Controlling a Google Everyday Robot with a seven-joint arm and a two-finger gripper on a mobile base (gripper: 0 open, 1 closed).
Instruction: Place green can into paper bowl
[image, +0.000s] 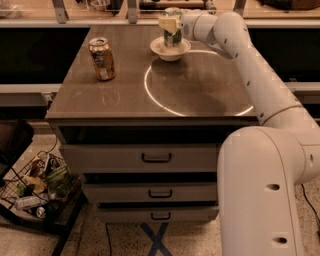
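You had a dark brown table (200, 95) in front of you, with three drawers (156, 158) below its top and a thin white ring (150, 92) marked on the surface. On the floor to the left stood a wire basket (37, 192) full of wrappers and bottles, and a blue tape cross (156, 240) lay on the floor under the drawers.

The bowl (170, 51) sat at the far edge of the table, on the line of the ring. The green can (173, 36) was held upright just above it, its base not yet down in the bowl's hollow.

Your arm (260, 85) reached in from the right across the back of the table, and the gripper (172, 22) was at the can's upper half, right above the bowl. The fingers (167, 24) were closed on the can. One pale pad lay flat against its upper left side and covered part of the label, and the can's lower half showed below it. The other finger was hidden behind the can.

The brown can (102, 59) stood upright near the table's left edge, well apart from the bowl and the gripper.
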